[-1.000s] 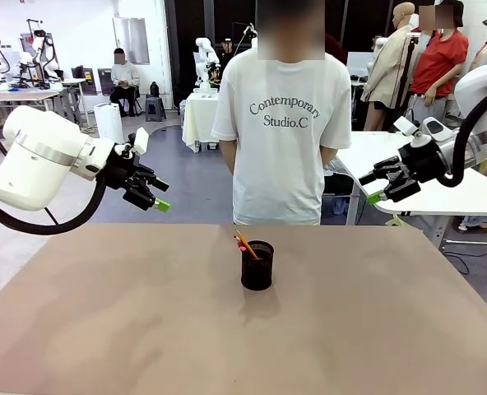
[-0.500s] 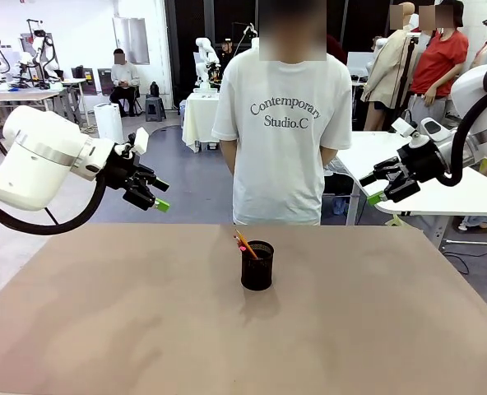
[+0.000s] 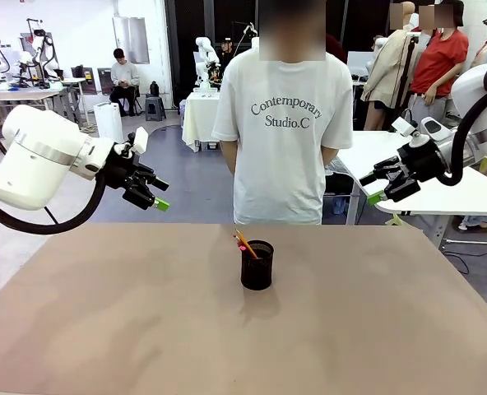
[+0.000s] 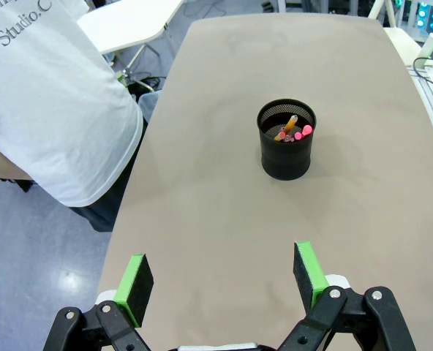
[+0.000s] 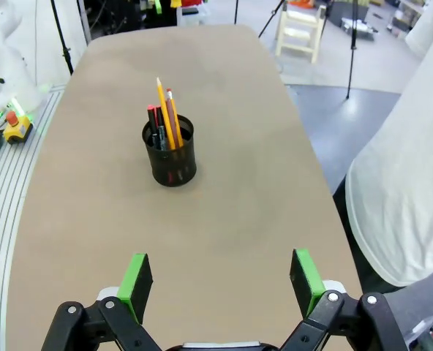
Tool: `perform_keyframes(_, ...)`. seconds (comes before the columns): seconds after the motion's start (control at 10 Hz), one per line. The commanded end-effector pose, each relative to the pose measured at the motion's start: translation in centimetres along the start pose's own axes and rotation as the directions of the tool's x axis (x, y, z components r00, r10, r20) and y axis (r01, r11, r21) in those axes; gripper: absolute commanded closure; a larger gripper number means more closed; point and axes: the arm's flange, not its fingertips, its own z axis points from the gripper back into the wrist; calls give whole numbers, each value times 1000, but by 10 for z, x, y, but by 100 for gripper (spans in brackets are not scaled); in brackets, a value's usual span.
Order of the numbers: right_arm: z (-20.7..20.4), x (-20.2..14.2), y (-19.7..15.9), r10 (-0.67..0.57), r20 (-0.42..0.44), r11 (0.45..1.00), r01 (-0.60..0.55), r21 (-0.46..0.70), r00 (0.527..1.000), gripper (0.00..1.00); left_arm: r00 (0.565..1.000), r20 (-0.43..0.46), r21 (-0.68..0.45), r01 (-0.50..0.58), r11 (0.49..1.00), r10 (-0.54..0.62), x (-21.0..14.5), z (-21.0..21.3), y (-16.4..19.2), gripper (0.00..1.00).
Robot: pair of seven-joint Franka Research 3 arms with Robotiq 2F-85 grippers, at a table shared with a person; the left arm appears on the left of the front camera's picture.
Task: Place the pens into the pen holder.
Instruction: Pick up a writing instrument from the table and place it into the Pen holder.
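Pen holder [image 3: 257, 265]: black mesh cup, table centre, holds all the pens [image 5: 164, 117]. Pens likely light, stiff, smooth; best pinched mid-shaft. Left gripper [image 3: 153, 194] and right gripper [image 3: 373, 188]: raised at table sides, jaws wide, empty.

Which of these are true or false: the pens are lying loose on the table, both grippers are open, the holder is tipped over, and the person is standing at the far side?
1. The pens lie loose on the table. False: they stand inside the pen holder.
2. The left gripper and the right gripper are open and hold nothing. True.
3. The pen holder is tipped over. False: it stands upright near the table's middle.
4. The person stands at the far side of the table. True.
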Motion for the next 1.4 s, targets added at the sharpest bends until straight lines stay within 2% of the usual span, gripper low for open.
perform_keyframes(0.0,0,1,3,-4,10,1000,4,-4,1000,0,1000,-5,0,7,1000,-7,1,1,1,0)
perform_keyframes(1.3,0,1,3,-4,10,1000,4,-4,1000,0,1000,-5,0,7,1000,-7,1,1,1,0)
